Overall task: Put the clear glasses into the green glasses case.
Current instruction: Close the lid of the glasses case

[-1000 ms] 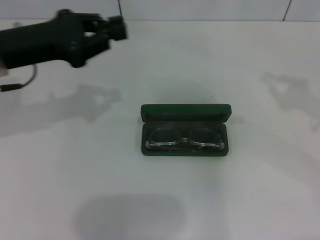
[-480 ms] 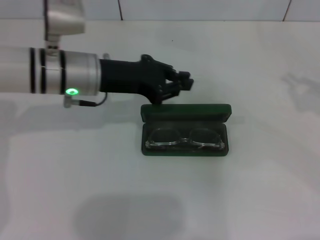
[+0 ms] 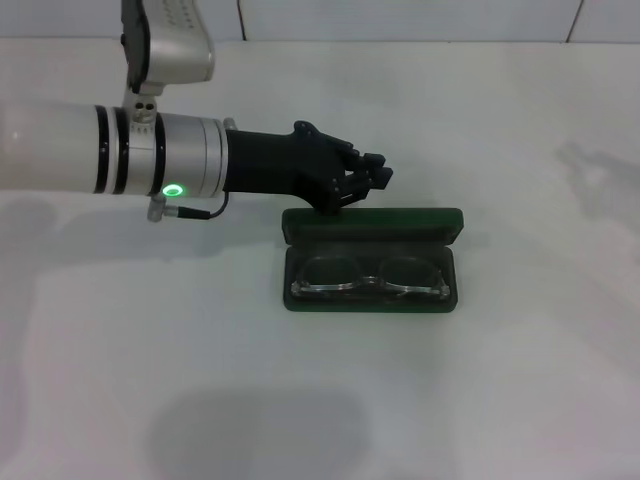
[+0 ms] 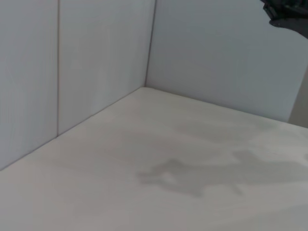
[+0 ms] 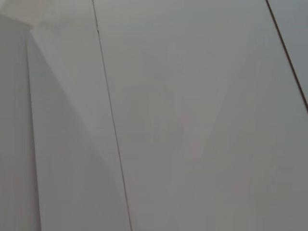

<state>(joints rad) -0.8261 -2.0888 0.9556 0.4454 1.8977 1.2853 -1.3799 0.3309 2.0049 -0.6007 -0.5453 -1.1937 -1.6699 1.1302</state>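
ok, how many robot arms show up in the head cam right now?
1. The left arm reaches in from the left, its gripper just behind the open green glasses case, which holds the clear glasses. The right arm is out of view.

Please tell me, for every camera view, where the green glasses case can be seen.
Head view: the green glasses case lies open at centre on the white table, the clear glasses inside, the left gripper just behind its lid.
Left wrist view: not visible.
Right wrist view: not visible.
Shared landmark: the white table, in head and left wrist views.
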